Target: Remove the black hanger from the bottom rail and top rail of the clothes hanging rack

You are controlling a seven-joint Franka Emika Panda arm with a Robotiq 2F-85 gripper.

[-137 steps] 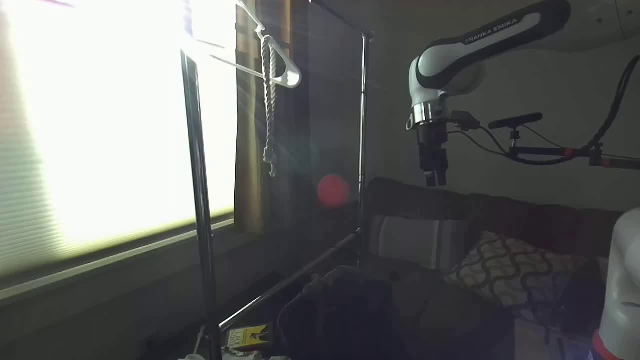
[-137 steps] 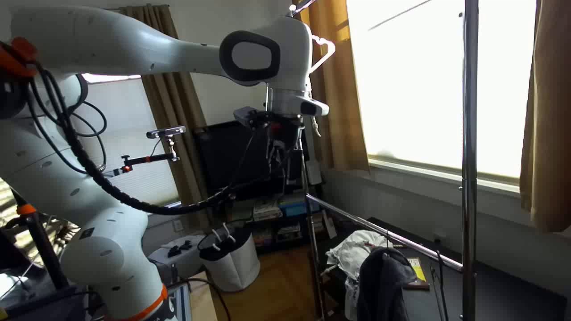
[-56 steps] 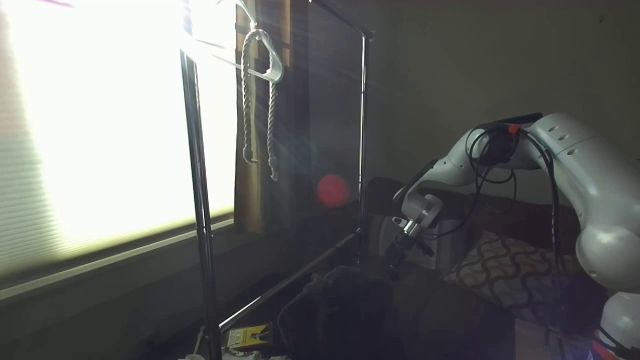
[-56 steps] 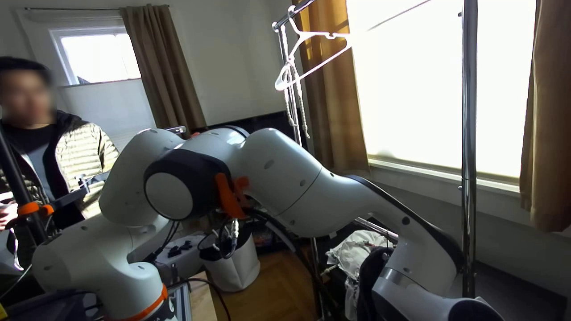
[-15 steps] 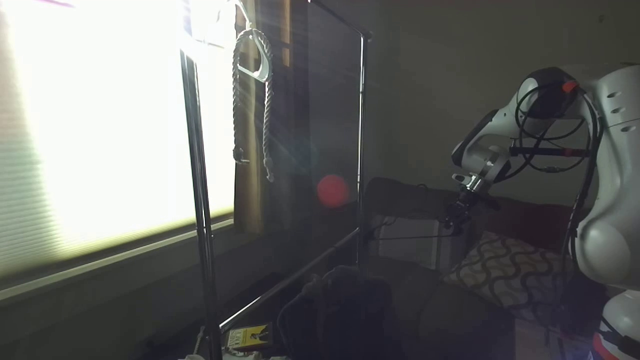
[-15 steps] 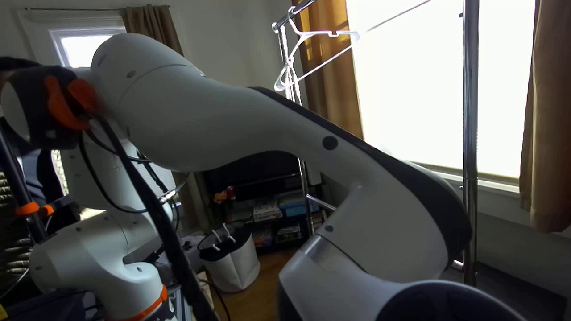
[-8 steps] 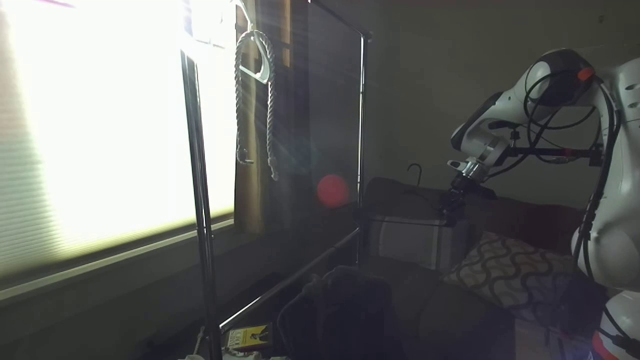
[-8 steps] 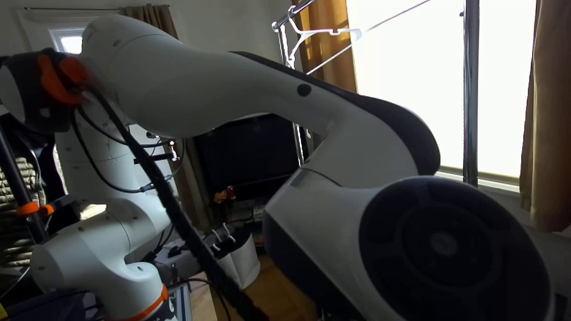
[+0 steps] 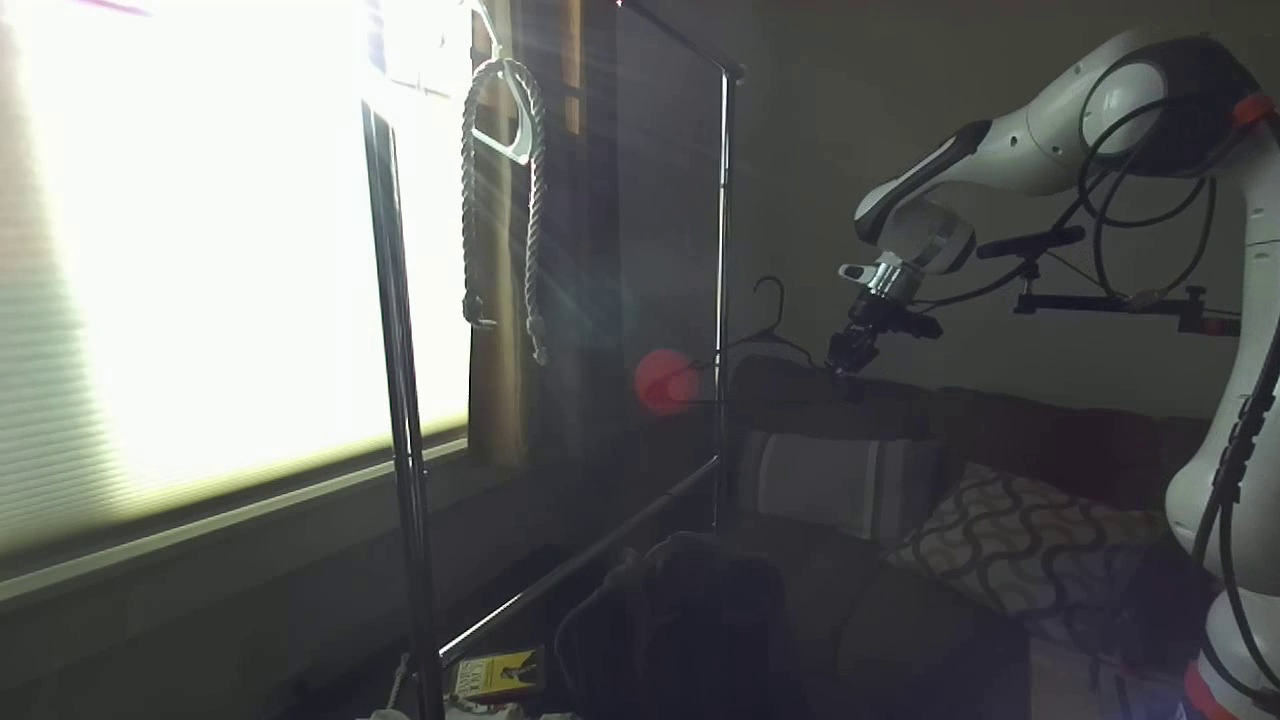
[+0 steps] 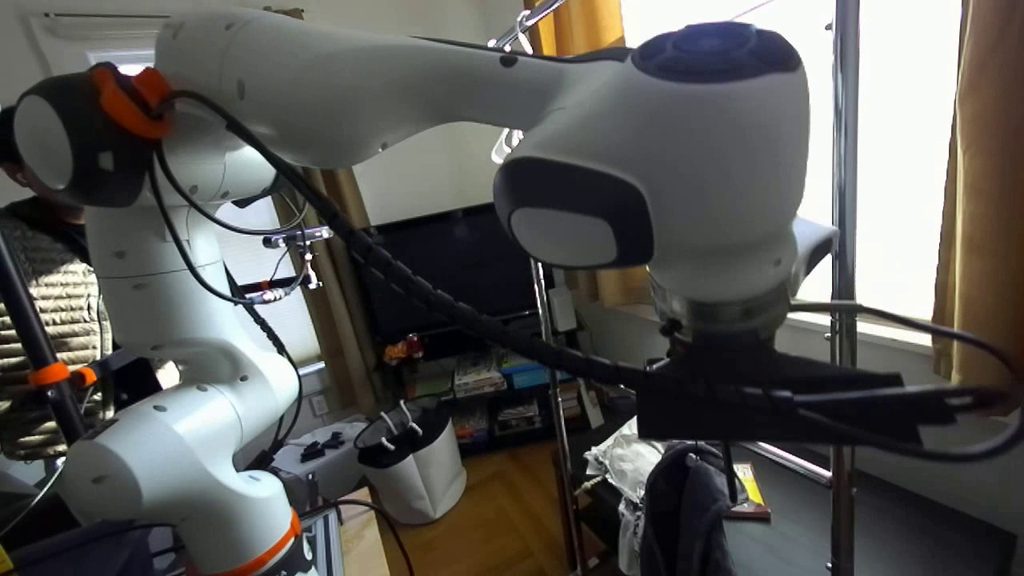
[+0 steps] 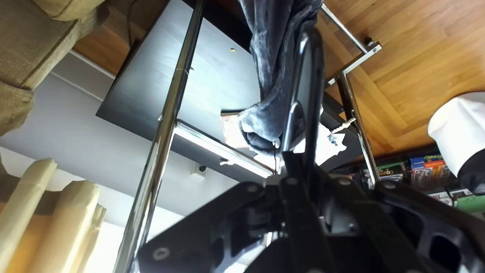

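Note:
The black hanger (image 9: 768, 335) is off both rails, held by one end in my shut gripper (image 9: 843, 375), its hook upward and its far end reaching past the rack's back pole. In the wrist view, the dark, glossy hanger (image 11: 316, 87) runs up from between my gripper (image 11: 299, 163). The chrome clothes hanging rack (image 10: 843, 240) has a bottom rail (image 9: 590, 555) well below the hanger and a top rail (image 9: 680, 38) above it. My wrist and its camera hide most of the gripper in an exterior view.
A white hanger (image 9: 522, 125) with a rope hangs from the top rail. A dark garment (image 10: 680, 512) hangs low by the bottom rail, with white cloth (image 10: 628, 456) and a yellow book (image 10: 754, 486) nearby. A sofa with a patterned pillow (image 9: 1020, 530) stands behind.
Nine seconds ago the hanger hung at the bottom rail; it has left there. Over the last second my gripper rose and moved toward the rack, raising the hanger hook-up into view.

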